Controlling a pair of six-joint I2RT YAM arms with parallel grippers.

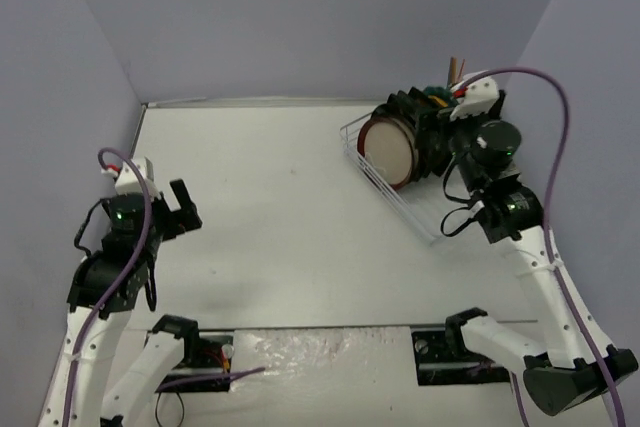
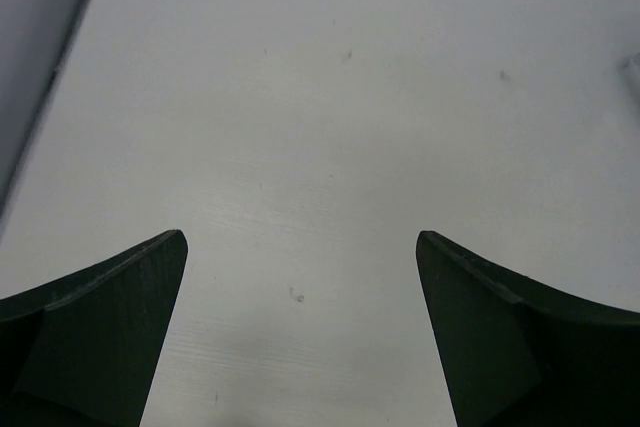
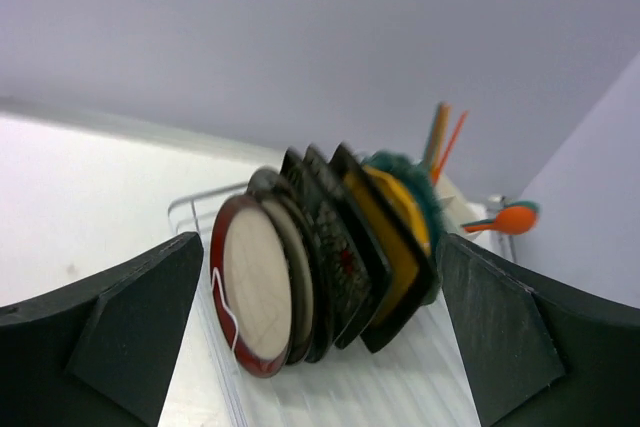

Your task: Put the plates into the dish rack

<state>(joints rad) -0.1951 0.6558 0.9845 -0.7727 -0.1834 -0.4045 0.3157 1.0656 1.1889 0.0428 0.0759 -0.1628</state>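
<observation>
Evidently the plates [image 3: 255, 292] stand on edge in a row inside the dish rack [image 1: 390, 197], propped by its wires to drain; the right gripper [image 3: 320, 247] faces them spread wide, gripping nothing, and the left gripper [image 2: 300, 237] likewise, over the table [image 2: 320, 67]

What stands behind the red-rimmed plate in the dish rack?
More plates on edge: a dark-rimmed round plate, a black floral plate, an amber-centred square plate, a teal plate. Each covers most of the next.

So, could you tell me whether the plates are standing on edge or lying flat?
Standing on edge: the plates sit side by side in the dish rack, tilted slightly, the red-rimmed plate at one end.
</observation>
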